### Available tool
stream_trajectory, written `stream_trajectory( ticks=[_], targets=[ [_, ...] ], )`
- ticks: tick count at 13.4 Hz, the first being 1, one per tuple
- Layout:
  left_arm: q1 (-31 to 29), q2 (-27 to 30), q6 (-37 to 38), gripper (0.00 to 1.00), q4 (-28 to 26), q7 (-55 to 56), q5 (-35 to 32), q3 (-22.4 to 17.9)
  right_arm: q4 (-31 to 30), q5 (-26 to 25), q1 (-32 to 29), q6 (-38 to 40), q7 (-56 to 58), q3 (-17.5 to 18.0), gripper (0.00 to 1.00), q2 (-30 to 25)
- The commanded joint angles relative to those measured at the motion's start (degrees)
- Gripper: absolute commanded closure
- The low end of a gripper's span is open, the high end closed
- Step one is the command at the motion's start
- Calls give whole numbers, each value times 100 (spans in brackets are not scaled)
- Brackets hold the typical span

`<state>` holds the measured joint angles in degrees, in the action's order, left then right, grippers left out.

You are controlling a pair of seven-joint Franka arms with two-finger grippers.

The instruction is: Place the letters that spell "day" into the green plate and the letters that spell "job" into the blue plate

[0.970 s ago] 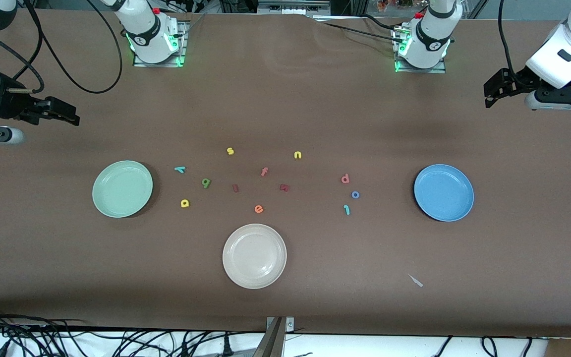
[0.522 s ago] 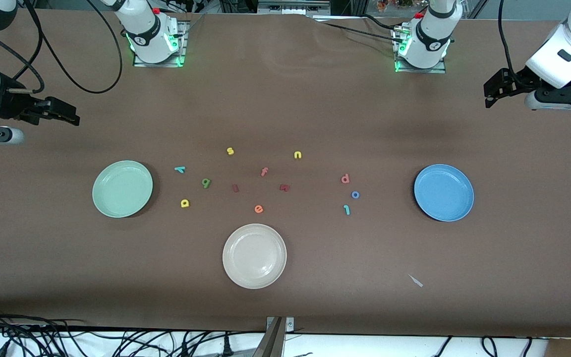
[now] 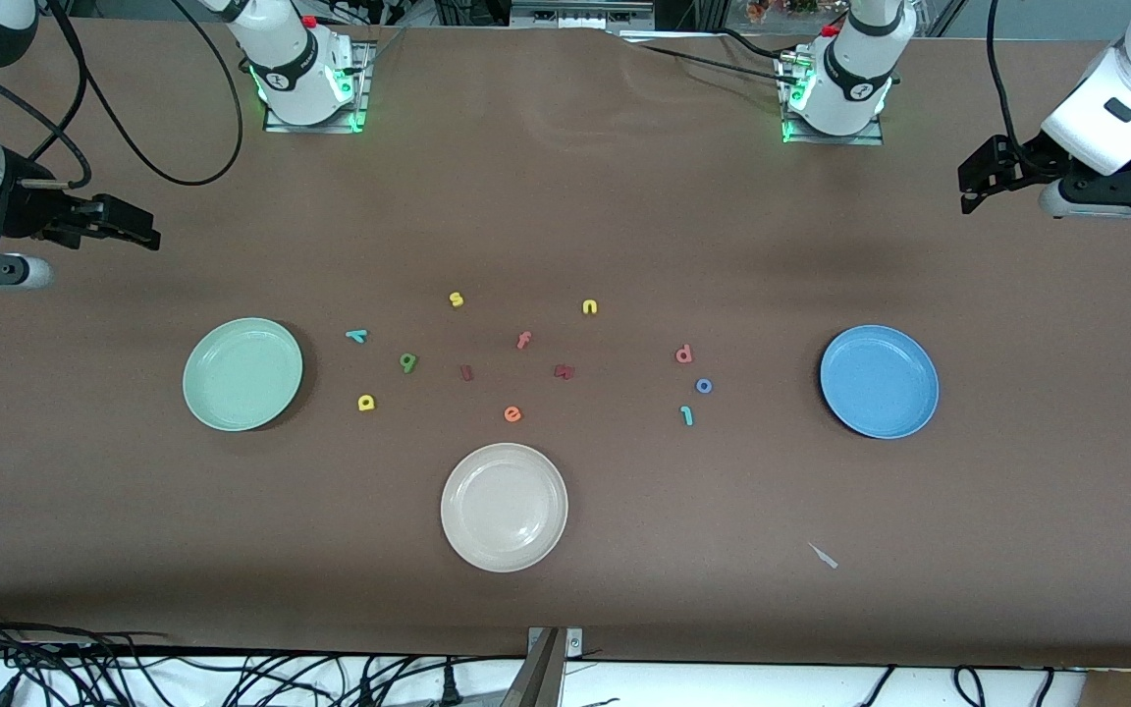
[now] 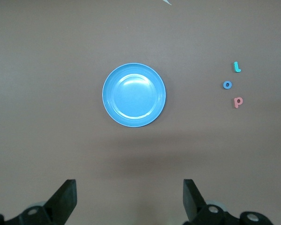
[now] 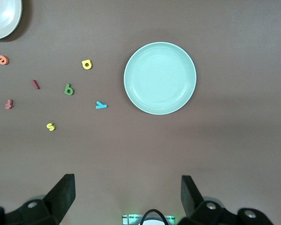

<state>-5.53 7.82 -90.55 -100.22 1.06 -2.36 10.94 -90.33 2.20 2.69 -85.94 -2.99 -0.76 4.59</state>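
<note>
The green plate (image 3: 242, 374) (image 5: 159, 78) lies toward the right arm's end of the table. Beside it are the teal "y" (image 3: 356, 335) (image 5: 101, 105), the dark green letter (image 3: 408, 362) (image 5: 69, 89) and the yellow letter (image 3: 366, 402) (image 5: 86, 64). The blue plate (image 3: 879, 381) (image 4: 134, 95) lies toward the left arm's end. Beside it are the salmon letter (image 3: 684, 353) (image 4: 238, 101), the blue "o" (image 3: 704, 386) (image 4: 227, 85) and the teal "l" (image 3: 686, 415) (image 4: 237, 67). Both plates hold nothing. My right gripper (image 3: 138, 230) (image 5: 128, 185) and my left gripper (image 3: 970, 189) (image 4: 129, 187) hang open and empty over bare table at their own ends.
A cream-white plate (image 3: 504, 507) sits nearer the front camera, midway along the table. Scattered in the middle are a yellow "s" (image 3: 457, 299), yellow "n" (image 3: 589, 307), salmon "f" (image 3: 523, 340), orange "e" (image 3: 512, 414) and two dark red letters (image 3: 466, 372). A white scrap (image 3: 824, 556) lies near the front edge.
The right arm's wrist has shifted very slightly. The letters, the plates and the left arm have not moved.
</note>
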Motion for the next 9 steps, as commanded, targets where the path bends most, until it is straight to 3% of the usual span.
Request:
stream_trajectory(
  ticks=[1,9],
  targets=[
    [-1,-62,116,0,187,17,-212,75,-20,70,21,16,219,14,0,112],
    [69,-44,134,0,196,35,-107,93,-117,140,180,34,184,58,0,271]
  ],
)
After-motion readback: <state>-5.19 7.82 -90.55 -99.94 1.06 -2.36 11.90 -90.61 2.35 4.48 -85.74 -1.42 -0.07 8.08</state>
